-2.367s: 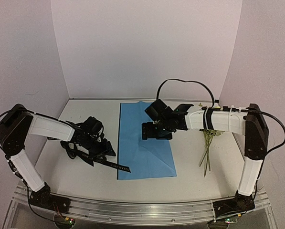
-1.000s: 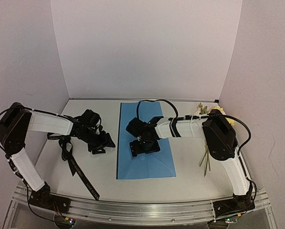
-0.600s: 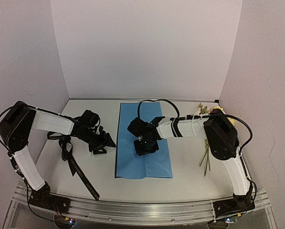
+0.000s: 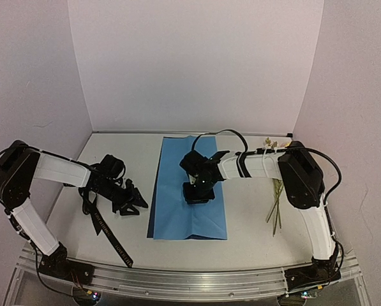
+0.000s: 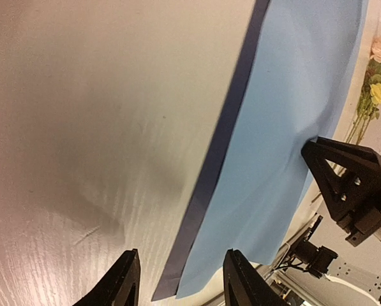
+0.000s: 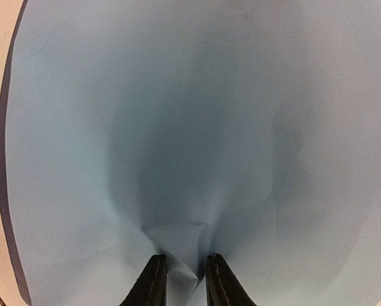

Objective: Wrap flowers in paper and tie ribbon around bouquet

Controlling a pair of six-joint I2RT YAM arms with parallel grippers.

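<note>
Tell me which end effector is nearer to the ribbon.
Left. Left end effector is beside the ribbon; right end effector pinches the paper, farther away.

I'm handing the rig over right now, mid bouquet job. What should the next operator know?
Right gripper: shut on a pinched pucker of the paper, mid-sheet.
Left gripper: open, empty, low beside the paper's left edge.
The paper lies blue face up on the table.
Flowers lie right of it, partly behind the right arm.
Ribbon lies loose at left.
Nothing wrapped yet; left: flowers onto paper, wrap, tie.
</note>
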